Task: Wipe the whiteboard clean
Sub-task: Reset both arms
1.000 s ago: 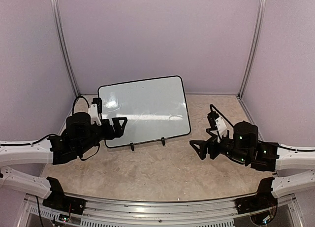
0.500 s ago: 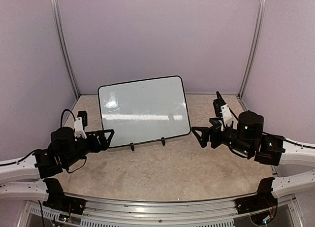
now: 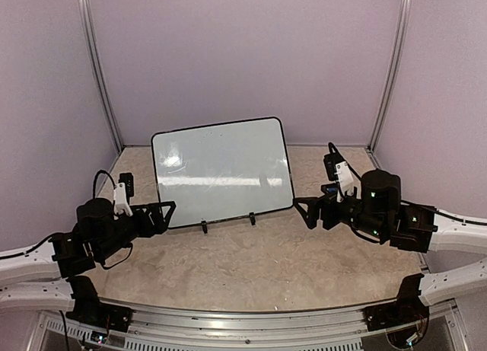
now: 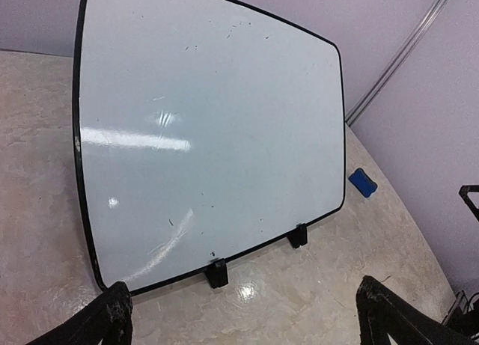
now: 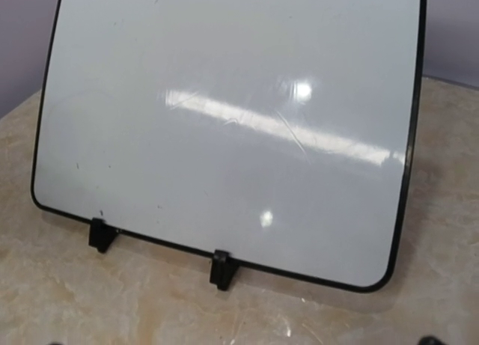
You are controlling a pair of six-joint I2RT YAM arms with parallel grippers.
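**Left gripper (image 3: 167,216), right gripper (image 3: 303,212) wide and empty; board (image 3: 221,172) reads near-clean**

Board stands mid-table toward the back wall. It leans back on two black feet (image 3: 204,228) with its face to the arms, a fair angle for wiping. No handwriting shows.

Left gripper hangs just off the board's lower left corner, jaws spread wide, nothing between them. Right gripper sits near the lower right corner, likewise spread and bare. Both wrist cameras look at the board.

Eraser (image 4: 362,182), blue, lies on the table just past the board's right edge, held by neither arm.

Only faint flecks (image 4: 232,27) near the top and light scuffs (image 4: 168,244) low down mark the board.

Judgement: wiping looks done, or nearly so.

Walls (image 3: 243,54): plain lilac, metal corner posts. Table (image 3: 251,267): mottled beige, slightly glossy.
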